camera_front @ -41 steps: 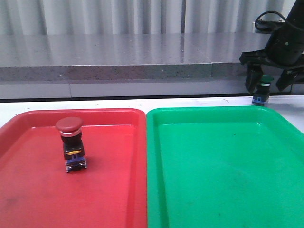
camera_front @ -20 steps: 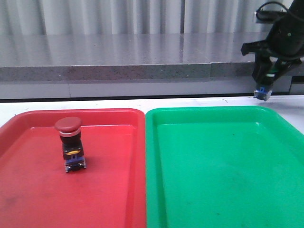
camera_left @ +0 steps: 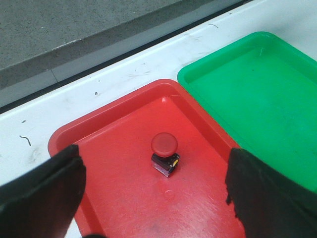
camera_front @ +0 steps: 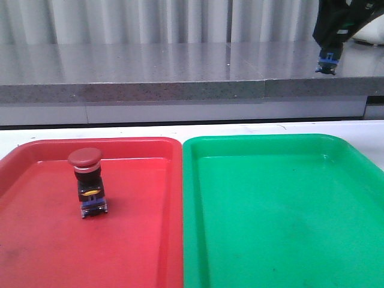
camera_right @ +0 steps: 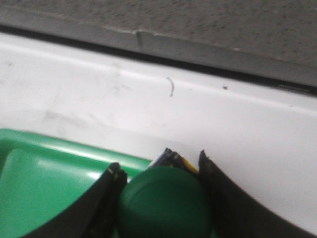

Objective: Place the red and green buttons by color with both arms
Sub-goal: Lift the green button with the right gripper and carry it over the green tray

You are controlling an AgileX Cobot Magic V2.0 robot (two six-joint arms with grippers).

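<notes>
1. The red button (camera_front: 86,179) stands upright in the red tray (camera_front: 36,240), a little right of its middle, touched by no gripper.
2. The right gripper (camera_right: 161,191) is clenched on the green button (camera_right: 166,206), one black finger pressing each side of the dark green cap.
3. In the front view this gripper (camera_front: 333,42) holds the button's blue base (camera_front: 328,62) high in the air beyond the far right corner of the green tray (camera_front: 282,240).
4. The left gripper (camera_left: 156,198) hangs above the red tray with its jaws spread wide, grasping nothing.
</notes>
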